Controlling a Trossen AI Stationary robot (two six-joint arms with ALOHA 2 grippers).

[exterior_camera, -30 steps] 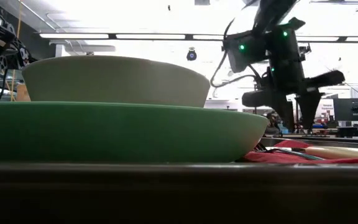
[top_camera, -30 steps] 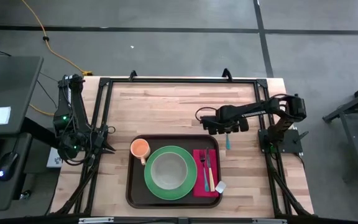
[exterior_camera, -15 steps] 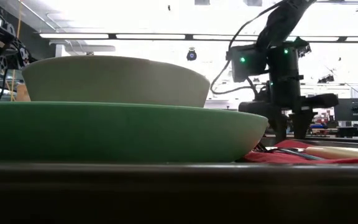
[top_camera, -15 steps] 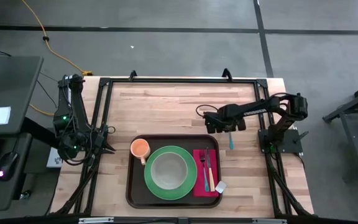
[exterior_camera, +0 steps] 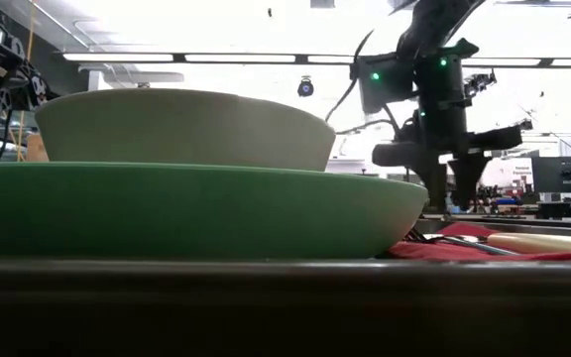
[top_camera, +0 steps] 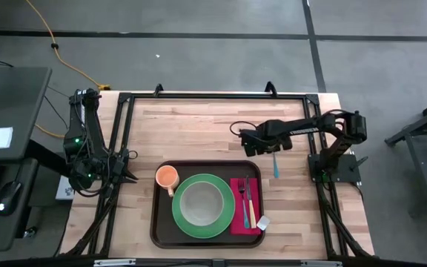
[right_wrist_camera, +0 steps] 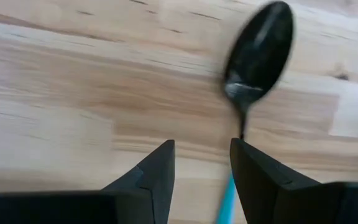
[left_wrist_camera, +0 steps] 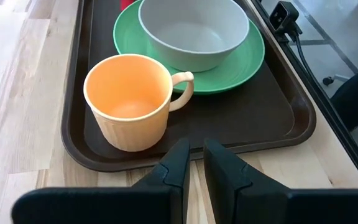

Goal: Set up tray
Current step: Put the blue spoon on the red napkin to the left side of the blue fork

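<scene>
Right tool (top_camera: 270,148), narrowly parted, straddles the spoon (top_camera: 276,164) on the tabletop; the thin handle may slip out

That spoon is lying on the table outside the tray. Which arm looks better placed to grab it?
The right one. Its gripper hangs just beside the spoon, fingers open, with the spoon's bowl right ahead in its wrist view. The left gripper waits at the tray's far side, by the orange cup.

Spoon (right_wrist_camera: 253,59) bowl is blurred, its blue handle visible between the right gripper's fingers; tray (left_wrist_camera: 298,102) cut off.
</scene>
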